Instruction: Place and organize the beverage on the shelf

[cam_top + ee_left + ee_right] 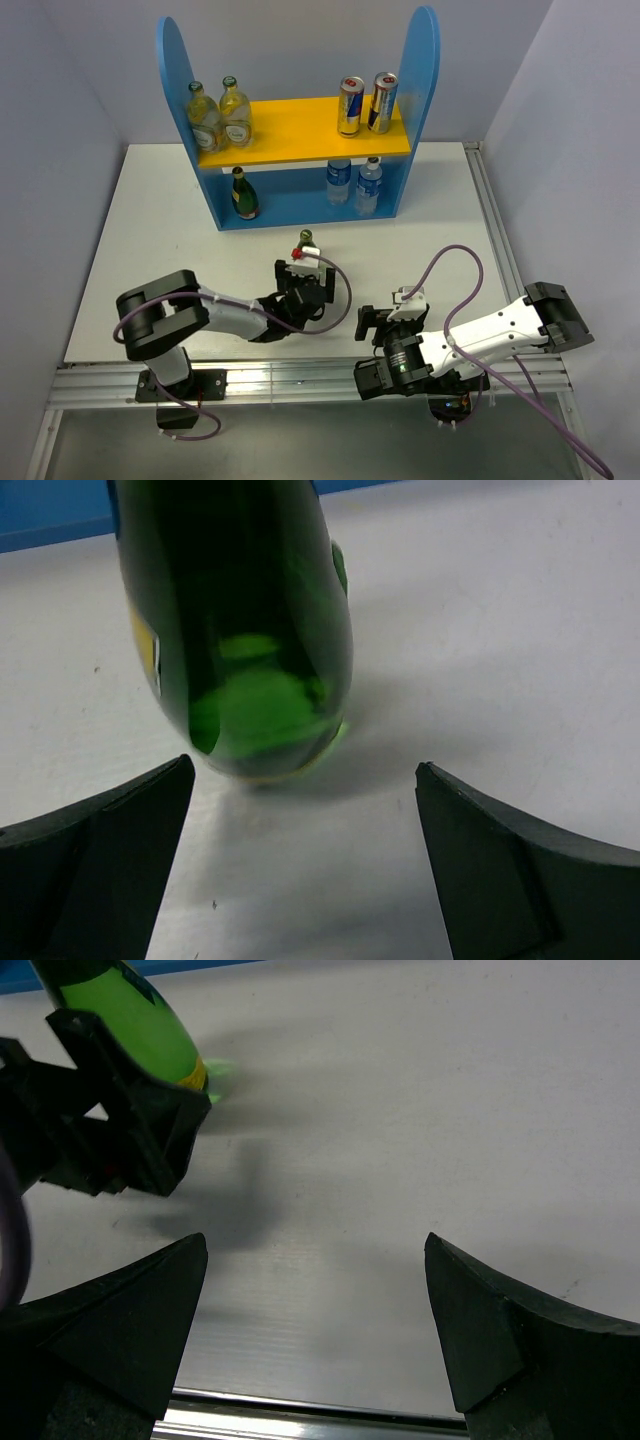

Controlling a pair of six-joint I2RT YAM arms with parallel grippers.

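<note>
A green glass bottle [306,241] stands upright on the white table in front of the blue shelf [420,90]. In the left wrist view the bottle [240,630] rises just beyond my fingertips, slightly left of centre, and nothing touches it. My left gripper [300,272] [303,767] is open, its jaws wide apart with bare table between them. My right gripper [370,322] [315,1242] is also open and empty, raised over the near table edge. From the right wrist the green bottle [130,1020] and the left gripper's black fingers [120,1130] appear at the upper left.
The yellow upper board [300,125] carries two pale bottles [220,115] at left and two cans [365,103] at right. On the blue base stand a green bottle [243,195] and two water bottles [355,183]. A metal rail [300,1415] edges the near table.
</note>
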